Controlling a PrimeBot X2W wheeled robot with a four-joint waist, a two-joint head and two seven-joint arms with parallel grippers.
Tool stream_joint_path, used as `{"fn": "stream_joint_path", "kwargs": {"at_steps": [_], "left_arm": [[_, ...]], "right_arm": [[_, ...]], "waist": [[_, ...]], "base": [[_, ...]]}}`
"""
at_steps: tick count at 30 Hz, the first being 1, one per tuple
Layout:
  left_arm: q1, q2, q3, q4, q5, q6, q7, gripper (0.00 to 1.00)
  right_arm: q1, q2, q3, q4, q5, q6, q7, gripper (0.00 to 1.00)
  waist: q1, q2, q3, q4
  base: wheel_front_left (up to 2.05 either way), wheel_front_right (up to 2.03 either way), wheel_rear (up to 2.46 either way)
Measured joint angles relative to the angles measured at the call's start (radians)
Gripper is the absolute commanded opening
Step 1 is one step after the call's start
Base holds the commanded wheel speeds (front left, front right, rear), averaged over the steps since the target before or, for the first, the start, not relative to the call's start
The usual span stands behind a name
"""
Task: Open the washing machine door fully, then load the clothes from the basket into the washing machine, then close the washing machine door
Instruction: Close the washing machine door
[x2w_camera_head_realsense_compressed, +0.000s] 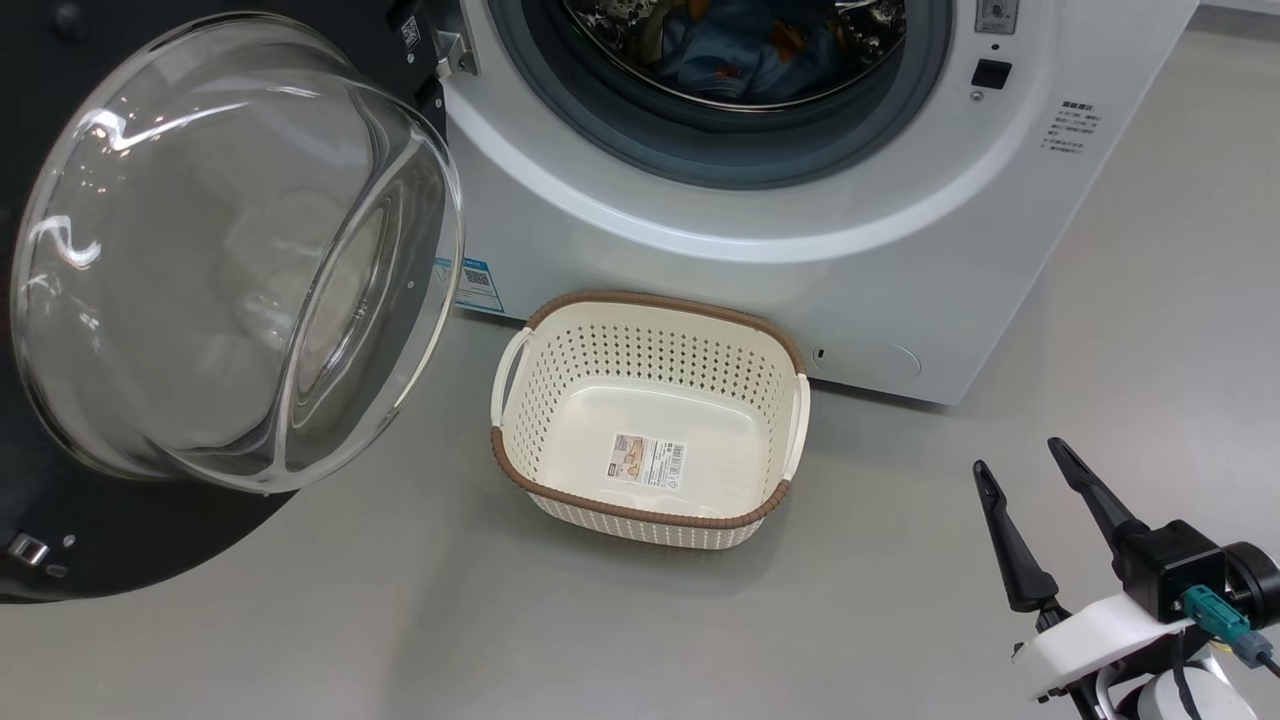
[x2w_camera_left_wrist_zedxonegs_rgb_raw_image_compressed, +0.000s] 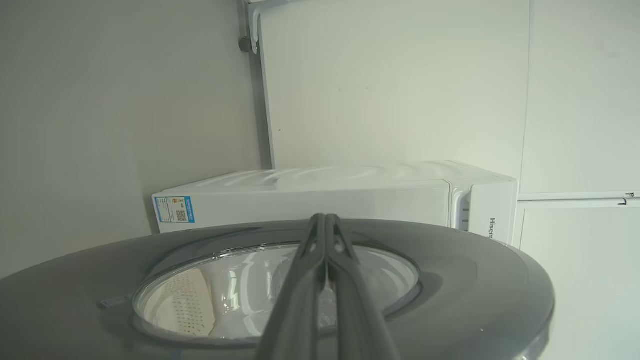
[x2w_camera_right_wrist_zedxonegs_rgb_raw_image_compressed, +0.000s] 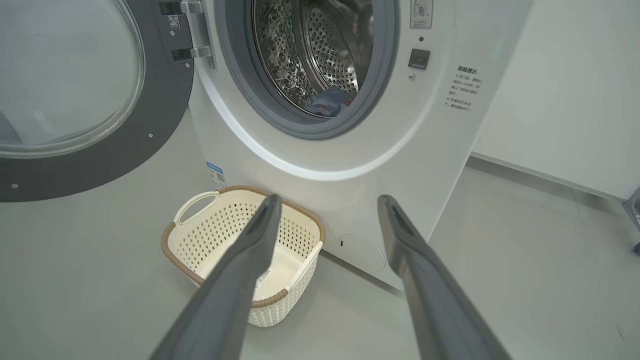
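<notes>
L hand (x2w_camera_left_wrist_zedxonegs_rgb_raw_image_compressed: 325, 220) closed by open door (x2w_camera_left_wrist_zedxonegs_rgb_raw_image_compressed: 475, 290); R hand (x2w_camera_head_realsense_compressed: 1013, 453) wide; basket (x2w_camera_head_realsense_compressed: 650, 352) before washer (x2w_camera_head_realsense_compressed: 700, 275).

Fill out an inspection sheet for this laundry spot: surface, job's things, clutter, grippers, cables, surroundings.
Surface: smooth grey floor; the washer and the basket stand on it.
Job's things: washing machine door swung wide open to the left. Washing machine has its drum exposed. Clothes lie inside the drum. Basket is upright before the washer, with no clothes in it.
Clutter: nothing seen.
Grippers: left gripper shut, fingers together over the door's outer face; contact cannot be told. Right gripper open, holding nothing, right of the basket.
Cables: teal plug and lead at the right wrist.
Surroundings: pale wall beside the washer.
</notes>
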Motion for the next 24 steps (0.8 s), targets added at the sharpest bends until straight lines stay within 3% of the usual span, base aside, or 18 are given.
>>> {"fn": "stream_joint_path", "kwargs": {"at_steps": [24], "left_arm": [[0.072, -0.092, -0.042, -0.094, -0.015, -0.002, 0.086, 0.0]], "right_arm": [[0.021, 0.045, 0.018, 0.011, 0.008, 0.0, 0.0, 1.0]], "waist": [[0.0, 0.0, -0.059, 0.012]], "base": [[0.0, 0.0, 0.0]]}}
